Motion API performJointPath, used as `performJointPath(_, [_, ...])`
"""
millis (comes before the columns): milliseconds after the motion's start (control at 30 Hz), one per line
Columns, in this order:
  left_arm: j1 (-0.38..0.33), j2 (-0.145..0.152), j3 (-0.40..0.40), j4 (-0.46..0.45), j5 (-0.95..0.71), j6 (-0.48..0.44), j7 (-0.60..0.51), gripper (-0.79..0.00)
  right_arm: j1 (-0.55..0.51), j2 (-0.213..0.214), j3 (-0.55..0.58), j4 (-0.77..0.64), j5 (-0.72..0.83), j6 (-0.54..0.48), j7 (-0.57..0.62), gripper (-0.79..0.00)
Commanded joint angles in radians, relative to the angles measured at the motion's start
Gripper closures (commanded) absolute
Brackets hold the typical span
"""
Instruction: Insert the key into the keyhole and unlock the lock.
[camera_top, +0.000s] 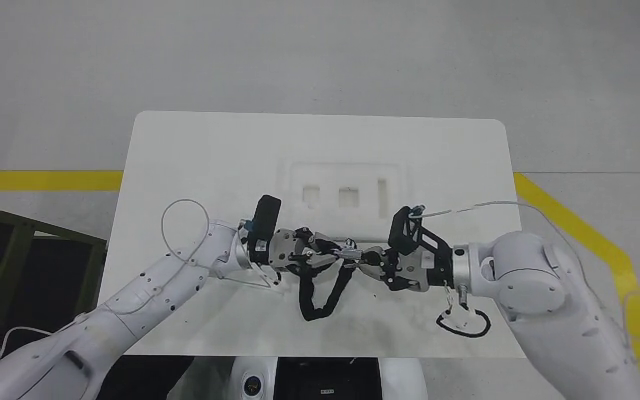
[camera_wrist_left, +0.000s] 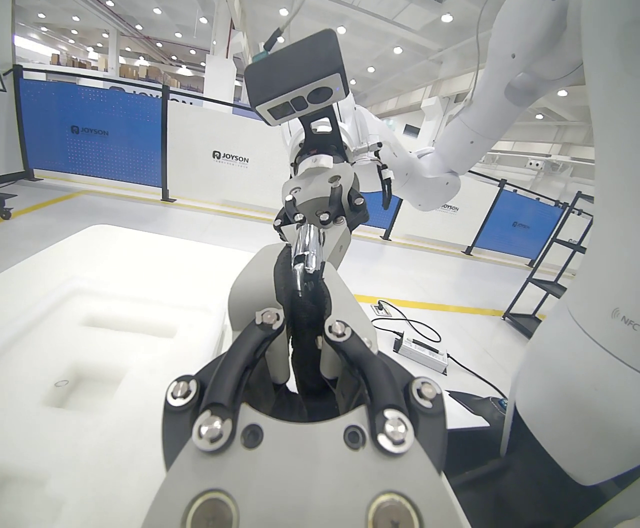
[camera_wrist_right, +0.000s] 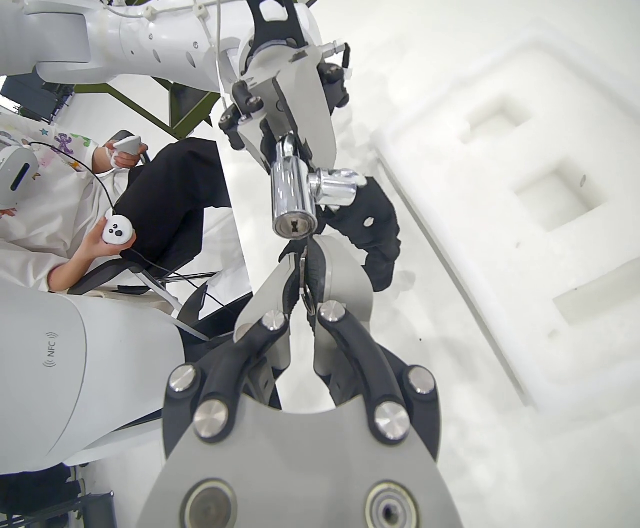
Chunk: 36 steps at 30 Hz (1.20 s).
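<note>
Key (camera_wrist_right: 304, 268) barely visible beside lock (camera_wrist_right: 292, 195).

Top view looks down on the desk (camera_top: 200, 150); wrist views sit close behind left tool (camera_wrist_left: 302, 280) and right tool (camera_wrist_right: 306, 265), facing each other, sharing the lock (camera_wrist_right: 294, 200).

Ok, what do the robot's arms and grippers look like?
The left arm and right arm are glossy white shells with rounded joints. The left gripper and right gripper match: two flat light-grey fingers on curved black links with silver bolts. A black camera box sits on the right wrist. A thin white cable loops off the left arm; a black one hangs by the right.
</note>
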Motion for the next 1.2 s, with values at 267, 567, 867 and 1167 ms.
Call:
performJointPath(267, [-0.034, -0.016, 0.054, 0.045, 0.004, 0.0, 0.0, 0.0, 0.016, 0.005, -0.01, -0.014, -0.001, -0.016, -0.012, 0.0])
performJointPath(567, [-0.069, -0.024, 0.099, 0.061, 0.016, 0.0, 0.0, 0.0, 0.028, 0.01, -0.023, -0.032, -0.008, -0.034, -0.021, 0.0])
performJointPath(867, [-0.089, -0.031, 0.127, 0.047, 0.025, 0.0, 0.0, 0.0, 0.032, 0.014, -0.04, -0.024, -0.009, -0.046, -0.034, 0.0])
performJointPath(1167, [-0.079, -0.022, 0.111, 0.06, 0.036, 0.031, 0.031, 0.0, 0.032, 0.022, -0.029, -0.03, 0.0, -0.059, -0.036, 0.0])
